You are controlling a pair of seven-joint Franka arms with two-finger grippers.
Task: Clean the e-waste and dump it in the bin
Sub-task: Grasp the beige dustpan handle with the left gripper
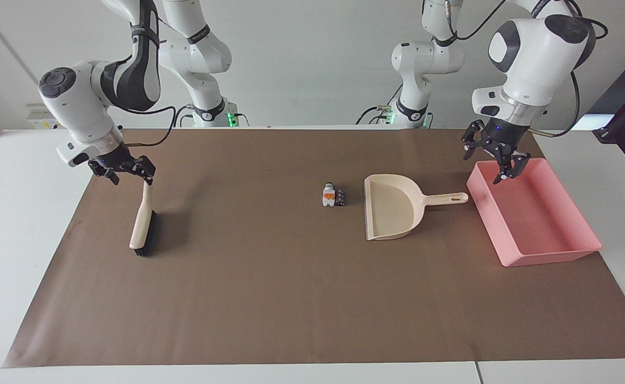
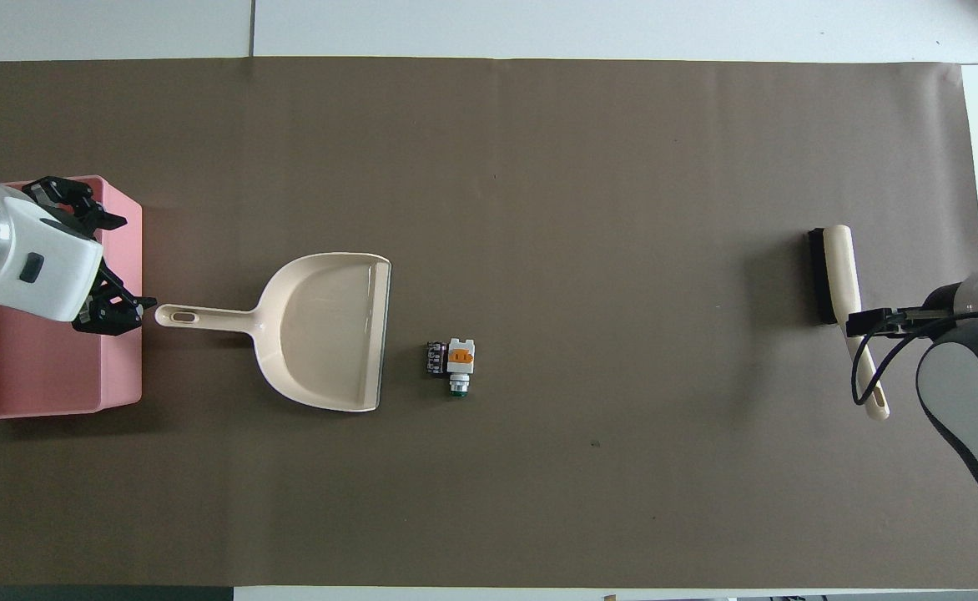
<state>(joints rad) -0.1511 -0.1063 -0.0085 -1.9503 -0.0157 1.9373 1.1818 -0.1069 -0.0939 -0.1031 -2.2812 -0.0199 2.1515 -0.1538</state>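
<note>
Both grippers spread, holding nothing: right gripper (image 1: 122, 170) hangs well above the brush (image 1: 143, 220) handle's neck, left gripper (image 1: 493, 158) over the bin (image 1: 552, 256) edge, dustpan (image 1: 392, 213) handle just beside and below it. Drop straight, clamp each handle mid-shaft, squarely. E-waste (image 1: 333, 196) sits between them, just off the dustpan's mouth, so sweep short.

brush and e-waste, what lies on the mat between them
Nothing: between the brush and the e-waste the brown mat is bare, clearest in the overhead view.
</note>
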